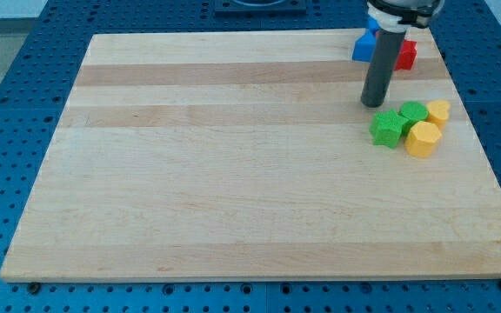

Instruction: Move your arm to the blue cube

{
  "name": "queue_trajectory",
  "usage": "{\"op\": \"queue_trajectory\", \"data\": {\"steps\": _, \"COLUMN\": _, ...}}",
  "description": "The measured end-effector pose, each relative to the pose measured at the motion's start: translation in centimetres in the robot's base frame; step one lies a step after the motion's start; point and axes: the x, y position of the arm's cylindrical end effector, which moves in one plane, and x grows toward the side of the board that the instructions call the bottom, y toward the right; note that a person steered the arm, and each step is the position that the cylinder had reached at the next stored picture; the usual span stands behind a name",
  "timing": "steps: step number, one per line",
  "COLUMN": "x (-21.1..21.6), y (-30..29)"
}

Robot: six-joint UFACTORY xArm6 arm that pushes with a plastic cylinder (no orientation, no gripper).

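My tip (372, 103), the lower end of the straight dark rod, rests on the pale wooden board (233, 174), holding nothing and touching no block. The blue cube (364, 45) lies toward the view's top, partly hidden behind the rod, beside a red block (406, 55). Two green blocks (388, 128) (413, 112) and two yellow blocks (423, 138) (439, 111) cluster near the tip's right.

We see the blue cube (364, 46) lying flat near the bench's (233, 191) top right corner, its right part hidden behind our rod.
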Motion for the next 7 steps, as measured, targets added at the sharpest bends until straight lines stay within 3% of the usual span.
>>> {"op": "queue_trajectory", "data": {"steps": 5, "x": -1.7, "y": 8.9}}
{"op": "queue_trajectory", "data": {"steps": 7, "x": -5.9, "y": 9.9}}
